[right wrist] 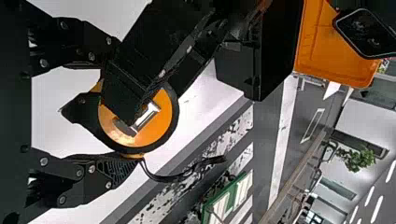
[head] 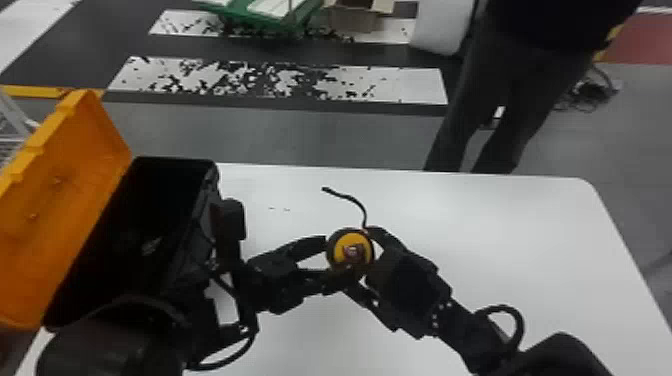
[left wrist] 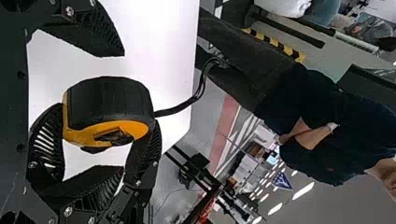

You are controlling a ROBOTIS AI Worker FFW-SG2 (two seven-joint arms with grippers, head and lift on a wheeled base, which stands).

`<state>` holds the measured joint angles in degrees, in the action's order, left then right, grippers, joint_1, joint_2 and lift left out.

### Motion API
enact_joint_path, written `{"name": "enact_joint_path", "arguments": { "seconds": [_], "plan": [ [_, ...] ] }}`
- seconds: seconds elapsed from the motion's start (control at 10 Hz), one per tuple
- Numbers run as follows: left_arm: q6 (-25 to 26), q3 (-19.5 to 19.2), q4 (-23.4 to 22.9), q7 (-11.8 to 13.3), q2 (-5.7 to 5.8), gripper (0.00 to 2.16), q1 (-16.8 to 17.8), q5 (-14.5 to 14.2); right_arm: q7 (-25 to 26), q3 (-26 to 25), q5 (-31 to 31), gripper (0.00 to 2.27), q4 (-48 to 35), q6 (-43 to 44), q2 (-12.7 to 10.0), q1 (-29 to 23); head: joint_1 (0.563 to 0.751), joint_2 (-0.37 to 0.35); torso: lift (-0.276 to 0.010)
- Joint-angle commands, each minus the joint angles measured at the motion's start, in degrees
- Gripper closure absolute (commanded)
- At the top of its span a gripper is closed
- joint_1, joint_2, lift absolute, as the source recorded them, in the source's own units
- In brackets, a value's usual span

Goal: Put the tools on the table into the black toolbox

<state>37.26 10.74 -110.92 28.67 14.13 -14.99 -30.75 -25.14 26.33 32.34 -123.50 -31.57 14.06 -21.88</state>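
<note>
Squinting at the black toolbox (head: 176,159), left of frame, I can't make out its dark bottom; the orange lid (head: 75,175) is cut off. My right gripper (head: 362,260) grips the tape measure (head: 361,241) near centre; my left gripper (head: 334,262), fingers parted around it, partly hides its face. White table (head: 475,225), striped floor (head: 280,130) beyond.

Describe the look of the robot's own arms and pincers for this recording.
Both the left arm and the right arm are black and jointed, each with a black cable bowed out in a loop; small pale dots mark the right one near its wrist. The left pincer and the right pincer each have two black, tapering fingers with ribbed surfaces and silvery screws at their joints.
</note>
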Motion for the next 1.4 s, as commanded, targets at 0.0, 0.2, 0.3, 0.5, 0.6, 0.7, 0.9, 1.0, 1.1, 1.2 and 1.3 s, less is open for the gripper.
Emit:
{"name": "enact_joint_path", "arguments": {
  "seconds": [0.0,0.2,0.3,0.5,0.6,0.7,0.9,1.0,1.1,1.2,1.3],
  "plan": [
    [0.5,0.0,1.0,0.4,0.1,0.29,1.1,-0.9,0.0,0.3,0.0,2.26,0.3,0.0,0.0,0.1,0.695,-0.009,-0.039],
    [0.5,-0.2,1.6,2.2,0.1,0.71,1.6,-1.2,0.2,0.7,0.0,2.26,0.5,0.0,-0.1,0.3,0.695,-0.008,-0.039],
    [0.5,-0.3,1.5,2.9,0.1,1.11,1.6,-0.9,0.3,0.8,0.0,2.26,0.5,0.0,-0.2,0.3,0.695,-0.006,-0.039],
    [0.5,-0.4,1.5,4.8,0.28,1.86,1.7,0.4,0.6,0.9,0.0,2.26,0.5,-0.2,-0.4,0.7,0.695,-0.004,-0.039],
    [0.5,-0.5,1.5,4.6,0.28,2.14,1.9,0.6,0.8,0.9,0.0,2.26,0.5,-0.2,-0.4,0.8,0.695,-0.004,-0.039],
    [0.5,-0.5,1.5,5.1,0.28,2.14,1.9,1.2,1.0,1.0,-0.2,2.26,0.5,-0.6,-0.4,0.9,0.695,-0.002,-0.039],
    [0.5,-0.8,1.5,5.8,0.28,2.14,2.2,1.1,1.9,1.4,-0.2,1.06,0.5,-4.1,-0.7,1.1,0.695,-0.002,-0.039],
    [0.5,-0.9,1.6,5.9,0.28,2.14,2.3,1.1,3.2,1.4,-0.2,0.15,0.5,-4.9,-0.7,1.1,0.695,-0.007,-0.039],
    [0.5,-0.9,1.8,6.2,0.28,2.14,2.4,1.0,3.9,1.4,-0.2,0.0,0.5,-5.3,-0.7,1.2,0.695,-0.017,-0.039],
    [0.5,-0.9,2.3,6.5,0.19,2.14,2.7,0.8,4.7,1.4,-0.2,0.02,0.5,-6.2,-0.8,1.3,0.695,-0.019,-0.039],
    [0.5,-0.9,2.5,6.7,0.19,2.14,2.8,0.7,5.0,1.4,-0.2,0.05,0.5,-6.7,-0.8,1.3,0.695,-0.026,-0.039]
  ]
}}
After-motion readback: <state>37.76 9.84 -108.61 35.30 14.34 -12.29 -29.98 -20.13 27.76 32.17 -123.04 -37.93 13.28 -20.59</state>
